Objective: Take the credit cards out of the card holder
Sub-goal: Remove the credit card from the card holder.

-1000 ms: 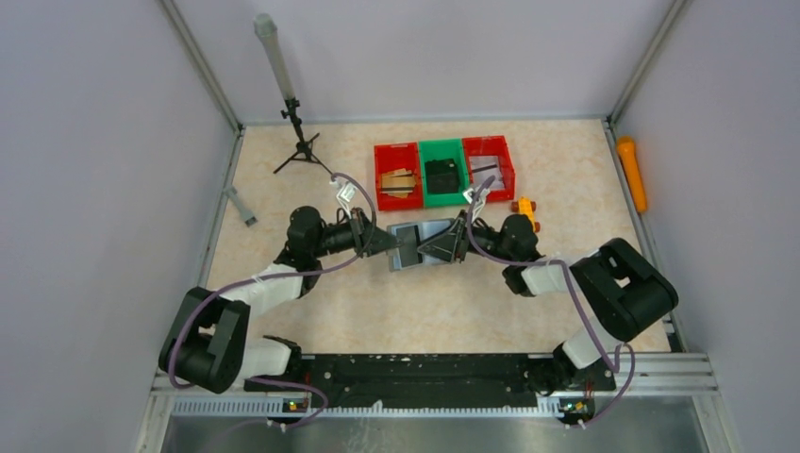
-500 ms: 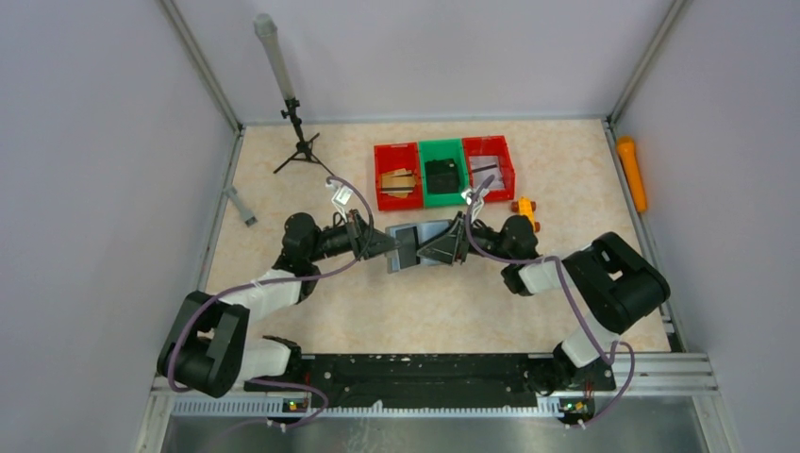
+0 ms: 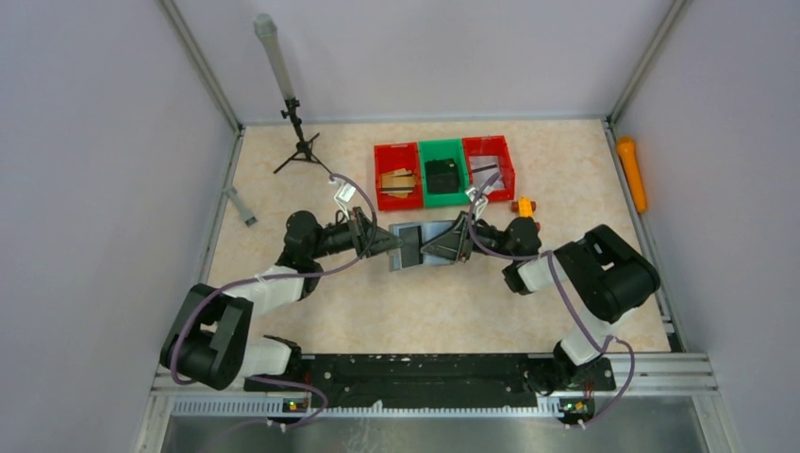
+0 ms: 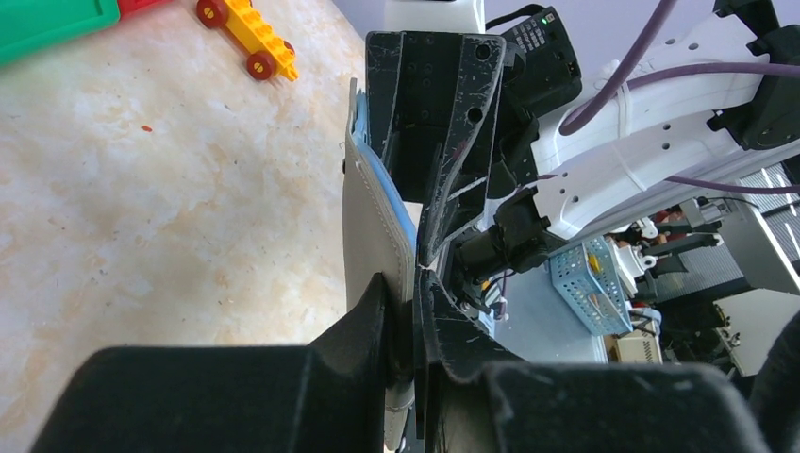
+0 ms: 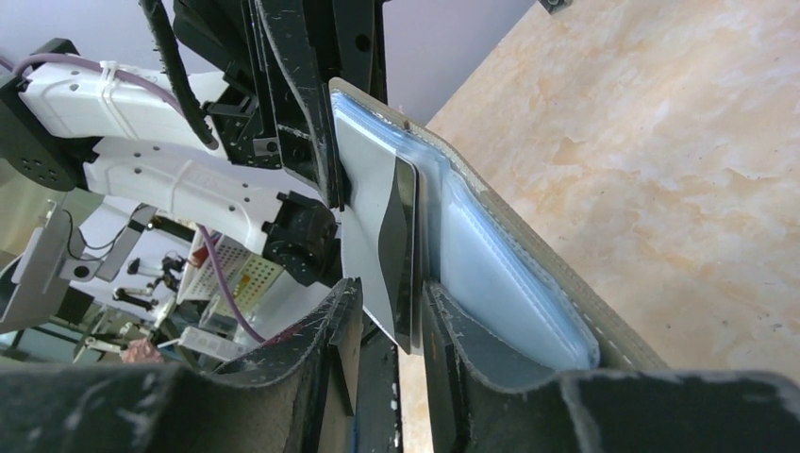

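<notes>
**Two arms hold an open card holder over a marbled desk**

A beige marbled desk point(image 3: 377, 302) fills an enclosure with pale walls. At its middle the grey card holder point(image 3: 412, 238) is held flat in the air, open, between both arms. Compared with a second ago, the right arm's elbow sits nearer the centre; the holder and left arm have hardly shifted. The left pincer point(image 4: 404, 316) is clamped tight on the holder's grey flap. The right pincer point(image 5: 389, 326) stands narrowly parted, straddling the credit cards point(image 5: 404, 236) that stick out of the silvery-blue pocket; whether it pinches them cannot be told. From above, both pincers hide the cards, and their number is unclear.
</notes>
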